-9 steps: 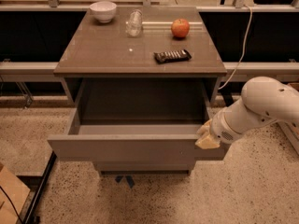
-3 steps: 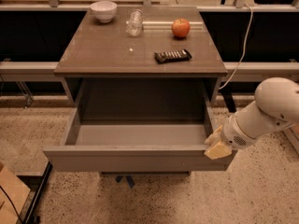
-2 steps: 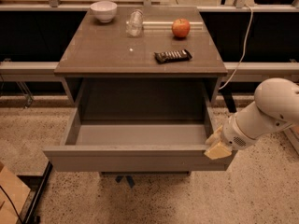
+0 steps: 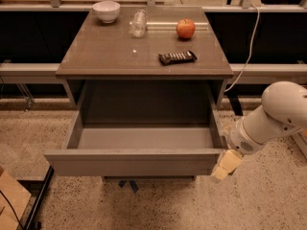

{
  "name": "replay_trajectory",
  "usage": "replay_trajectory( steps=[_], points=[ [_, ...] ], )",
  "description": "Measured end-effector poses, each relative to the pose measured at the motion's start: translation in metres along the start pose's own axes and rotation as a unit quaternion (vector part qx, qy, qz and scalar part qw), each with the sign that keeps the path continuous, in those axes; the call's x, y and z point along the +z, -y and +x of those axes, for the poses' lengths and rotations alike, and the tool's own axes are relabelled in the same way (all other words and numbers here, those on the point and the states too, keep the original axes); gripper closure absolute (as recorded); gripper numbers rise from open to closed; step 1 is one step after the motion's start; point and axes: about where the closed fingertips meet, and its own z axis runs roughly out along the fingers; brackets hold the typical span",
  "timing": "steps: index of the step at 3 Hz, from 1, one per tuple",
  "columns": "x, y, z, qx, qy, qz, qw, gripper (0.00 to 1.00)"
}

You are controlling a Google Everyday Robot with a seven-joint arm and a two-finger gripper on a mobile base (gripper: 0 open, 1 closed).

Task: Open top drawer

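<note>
Camera view: tool beside top drawer

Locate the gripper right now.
In the camera view, the gripper is low on the right side, at the right end of the front panel of the top drawer, which stands pulled out. It is just above the speckled floor.

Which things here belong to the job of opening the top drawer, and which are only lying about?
For the job: top drawer, standing wide open; gripper, at its front corner on the picture's right.
Lying about, on the tabletop: white bowl, glass, apple, dark bar.
</note>
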Motion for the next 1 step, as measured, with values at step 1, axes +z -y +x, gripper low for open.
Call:
replay_trajectory(
  steps=[1],
  points=[
    [0.0000, 0.0000, 0.0000, 0.000, 0.000, 0.000, 1.0000, 0.00]
  ],
)
